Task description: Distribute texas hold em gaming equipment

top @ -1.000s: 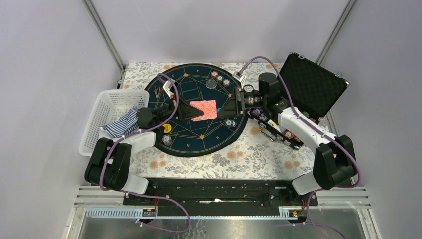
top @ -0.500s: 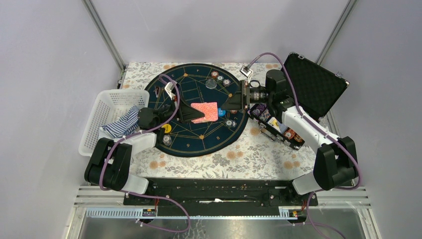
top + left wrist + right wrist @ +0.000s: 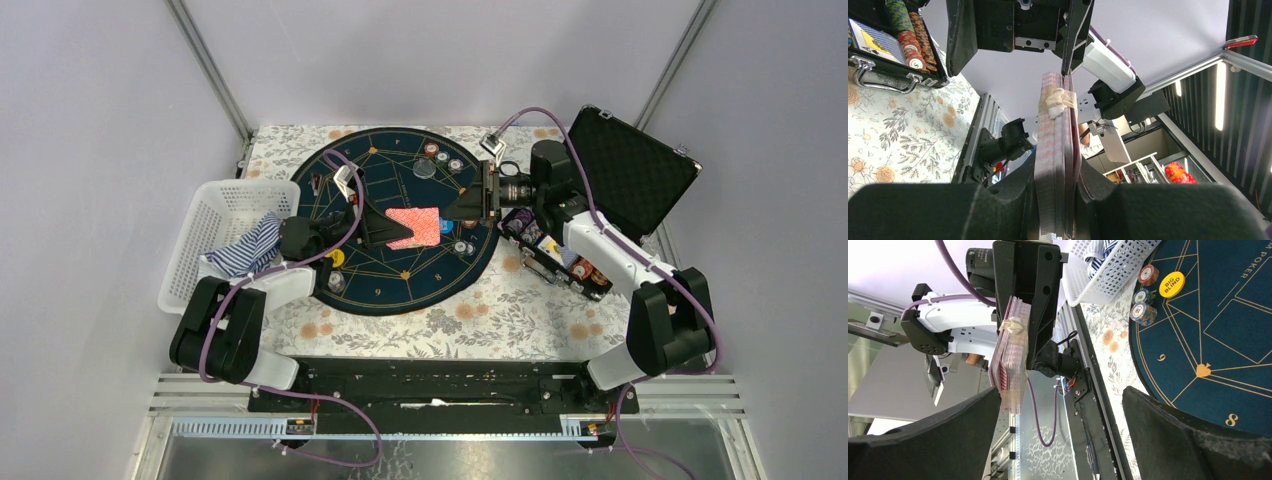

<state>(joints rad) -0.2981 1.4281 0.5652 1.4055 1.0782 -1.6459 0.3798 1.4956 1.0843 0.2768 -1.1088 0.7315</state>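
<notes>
Top cam looks straight down on the whole table (image 3: pixel 500 310). Both wrist cams sit close, facing each other, sharing the card deck (image 3: pixel 1054 150).

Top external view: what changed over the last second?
The right hand, open, drew back from the card deck toward its own side. Nothing was taken or let go. The left hand stays clamped on the deck; the chips and mat are unmoved.

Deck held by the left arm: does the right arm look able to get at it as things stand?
Probably yes. The right fingers stand open facing the deck, whose free end juts clear of the left fingers, with nothing between.
</notes>
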